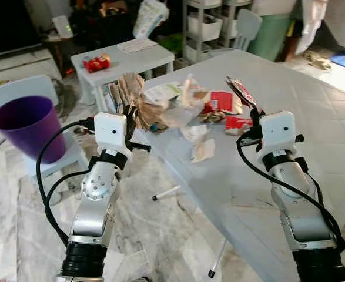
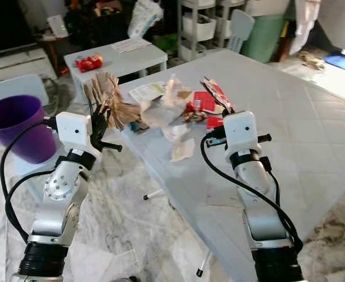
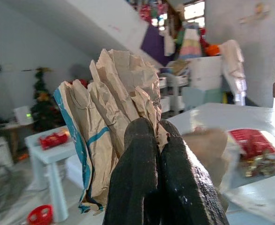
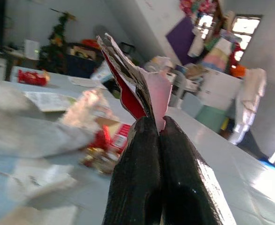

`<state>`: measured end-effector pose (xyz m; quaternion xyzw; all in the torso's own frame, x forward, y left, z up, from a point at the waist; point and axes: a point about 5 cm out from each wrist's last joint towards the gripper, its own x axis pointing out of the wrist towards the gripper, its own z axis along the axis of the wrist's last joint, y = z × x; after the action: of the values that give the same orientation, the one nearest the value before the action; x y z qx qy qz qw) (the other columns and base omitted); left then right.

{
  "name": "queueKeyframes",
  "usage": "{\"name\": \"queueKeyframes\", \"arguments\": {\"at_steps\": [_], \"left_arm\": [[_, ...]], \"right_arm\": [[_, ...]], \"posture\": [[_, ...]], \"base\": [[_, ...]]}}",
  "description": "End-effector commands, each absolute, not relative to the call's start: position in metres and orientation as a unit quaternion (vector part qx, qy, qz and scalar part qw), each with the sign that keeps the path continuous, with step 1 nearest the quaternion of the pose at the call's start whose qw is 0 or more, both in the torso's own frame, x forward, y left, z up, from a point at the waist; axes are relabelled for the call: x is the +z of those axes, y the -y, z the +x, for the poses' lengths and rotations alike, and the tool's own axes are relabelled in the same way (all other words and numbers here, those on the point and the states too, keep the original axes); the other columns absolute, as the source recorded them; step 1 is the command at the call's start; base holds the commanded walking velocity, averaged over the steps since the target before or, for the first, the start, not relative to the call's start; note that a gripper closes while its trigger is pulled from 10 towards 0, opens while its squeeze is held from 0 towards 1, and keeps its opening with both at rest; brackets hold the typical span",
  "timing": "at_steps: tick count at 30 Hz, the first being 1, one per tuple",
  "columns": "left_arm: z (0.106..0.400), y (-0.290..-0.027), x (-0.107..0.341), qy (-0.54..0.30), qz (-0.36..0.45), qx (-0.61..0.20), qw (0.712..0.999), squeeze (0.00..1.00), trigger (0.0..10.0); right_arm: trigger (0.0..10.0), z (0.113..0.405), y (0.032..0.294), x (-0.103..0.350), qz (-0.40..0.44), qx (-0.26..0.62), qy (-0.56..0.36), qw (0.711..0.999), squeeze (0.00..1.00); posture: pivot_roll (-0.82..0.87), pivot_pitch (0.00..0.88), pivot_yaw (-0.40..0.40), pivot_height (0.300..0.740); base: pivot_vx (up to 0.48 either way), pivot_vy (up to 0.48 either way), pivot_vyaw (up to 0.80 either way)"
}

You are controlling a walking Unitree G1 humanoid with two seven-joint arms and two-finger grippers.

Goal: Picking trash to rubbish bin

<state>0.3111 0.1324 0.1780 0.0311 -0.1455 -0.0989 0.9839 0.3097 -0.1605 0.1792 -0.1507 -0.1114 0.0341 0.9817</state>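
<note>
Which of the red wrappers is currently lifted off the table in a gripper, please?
The red wrapper pinched in the right gripper, raised above the table. The other red packets lie flat in the trash pile.

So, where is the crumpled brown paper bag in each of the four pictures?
Left eye view: crumpled brown paper bag, upper centre-left, above the left claw.
Right eye view: upper left, at the grey table's near corner.
Left wrist view: centre, pinched between the black fingers.
Right wrist view: cannot tell.
Shared landmark: the purple bin.
</note>
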Motion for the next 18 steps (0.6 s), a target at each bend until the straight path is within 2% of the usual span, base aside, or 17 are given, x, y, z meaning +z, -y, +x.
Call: {"name": "queueKeyframes", "arguments": {"at_steps": [1, 14, 18], "left_arm": [[0.3121, -0.1305, 0.1808, 0.147, 0.029, -0.100, 0.984, 0.00, 0.0], [0.3146, -0.1293, 0.1776, 0.134, 0.007, -0.094, 0.987, 0.00, 0.0], [0.3149, -0.1301, 0.1759, 0.128, 0.002, -0.090, 0.988, 0.00, 0.0]], "right_arm": [[0.0, 0.3083, 0.1597, 0.1846, -0.155, 0.036, 0.120, 0.980, 0.00], [0.0, 0.3075, 0.1605, 0.1842, -0.151, 0.039, 0.118, 0.981, 0.00], [0.0, 0.3075, 0.1605, 0.1851, -0.149, 0.042, 0.118, 0.981, 0.00]], "posture": [[-0.07, 0.000, 0.000, 0.740], [-0.07, 0.000, -0.005, 0.740], [-0.08, 0.000, -0.007, 0.740]], "base": [[0.000, 0.000, 0.80], [0.000, 0.000, 0.80], [0.000, 0.000, 0.28]]}}
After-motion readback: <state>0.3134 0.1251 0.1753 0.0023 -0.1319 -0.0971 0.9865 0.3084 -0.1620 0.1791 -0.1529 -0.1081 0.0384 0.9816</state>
